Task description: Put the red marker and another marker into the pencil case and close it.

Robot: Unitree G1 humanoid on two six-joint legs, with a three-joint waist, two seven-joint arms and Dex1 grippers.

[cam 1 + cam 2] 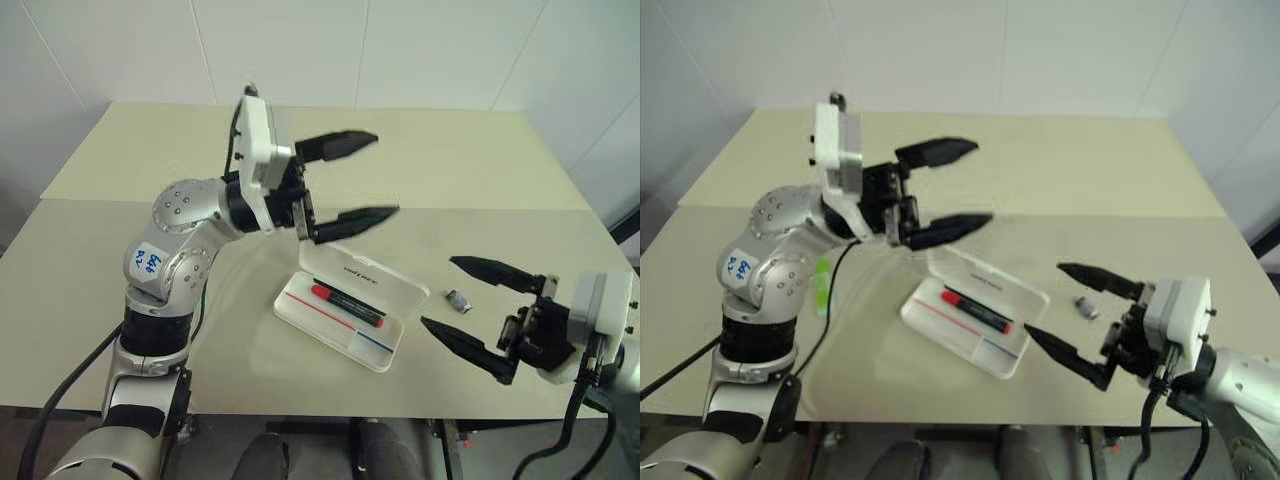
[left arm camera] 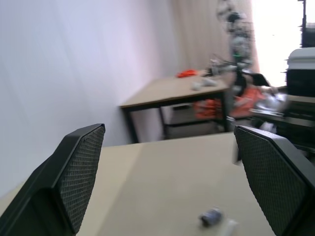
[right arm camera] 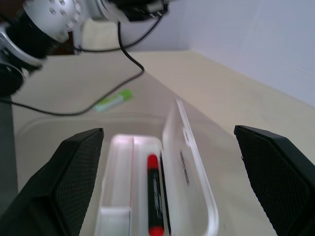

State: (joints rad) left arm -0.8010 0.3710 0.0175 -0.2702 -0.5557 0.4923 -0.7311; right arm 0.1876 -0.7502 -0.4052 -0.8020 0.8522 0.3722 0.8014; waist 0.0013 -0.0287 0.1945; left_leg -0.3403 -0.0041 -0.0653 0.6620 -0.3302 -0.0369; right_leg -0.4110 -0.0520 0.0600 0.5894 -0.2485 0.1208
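Note:
The white pencil case (image 1: 298, 306) lies open near the table's front, its lid (image 1: 372, 282) tilted up on the far side. The red marker (image 1: 347, 305), black barrel with a red cap, lies inside the case (image 3: 116, 194). The light-green marker (image 1: 822, 285) rests on the table left of the case, partly hidden behind my left arm, and it also shows in the right wrist view (image 3: 114, 101). My left gripper (image 1: 386, 172) is open and empty, raised above and behind the case. My right gripper (image 1: 438, 292) is open and empty, just right of the case, pointing at it.
A tiny grey metallic piece (image 1: 458, 300) lies on the table between the case and my right gripper. My left arm's black cable (image 3: 129, 54) trails over the table left of the case. The table's front edge runs close below the case.

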